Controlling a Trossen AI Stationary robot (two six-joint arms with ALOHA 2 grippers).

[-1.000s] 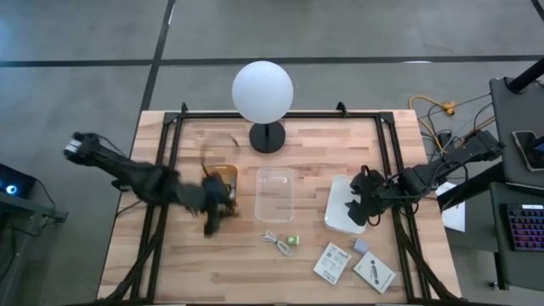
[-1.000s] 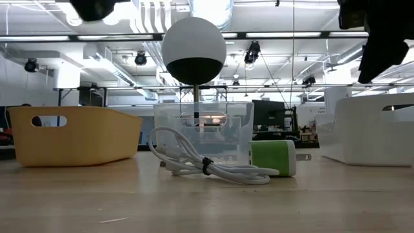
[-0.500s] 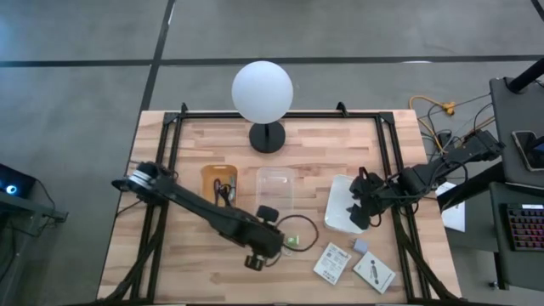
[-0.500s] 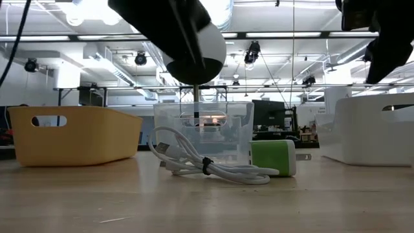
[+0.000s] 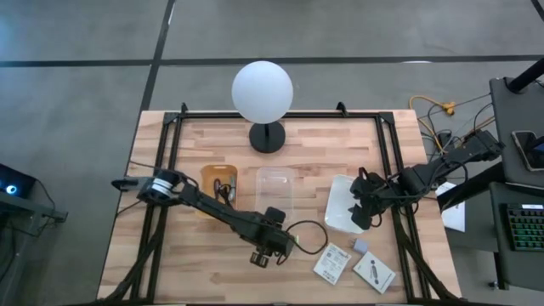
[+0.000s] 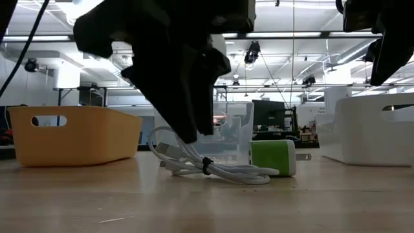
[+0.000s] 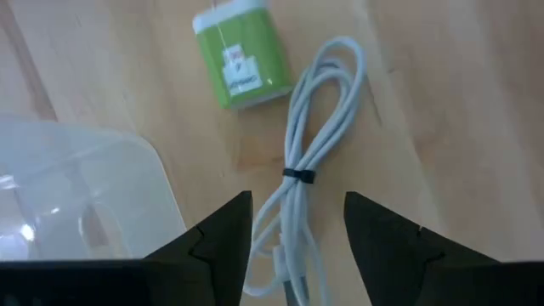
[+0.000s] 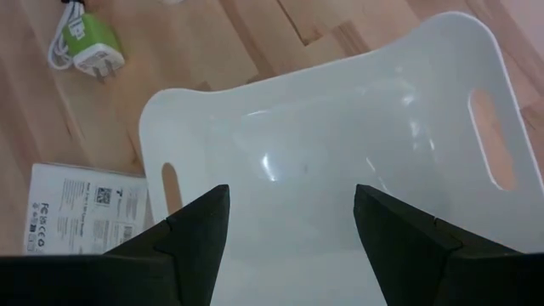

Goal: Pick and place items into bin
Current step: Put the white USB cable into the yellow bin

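The left gripper (image 7: pixel 293 234) is seen low-centre in the high view, fingers part open w/ nothing held, straddling the white cable (image 7: pixel 310 174). The cable is coiled on the table (image 5: pixel 195 263), just beside the green cube (image 7: pixel 240 53), near the clear bin (image 5: pixel 275 192). The right gripper (image 8: pixel 289 234) is positioned centre-right over the white bin (image 8: pixel 340 153), fingers part open, empty. Two white packets (image 5: pixel 332 263) are lying lower right.

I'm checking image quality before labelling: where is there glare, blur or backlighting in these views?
Low view: the left hand is a dark backlit silhouette against bright ceiling lights, while the white cable stays sharp. Right wrist view: soft glare patches on the white bin. Left wrist view: the clear bin looks hazy.
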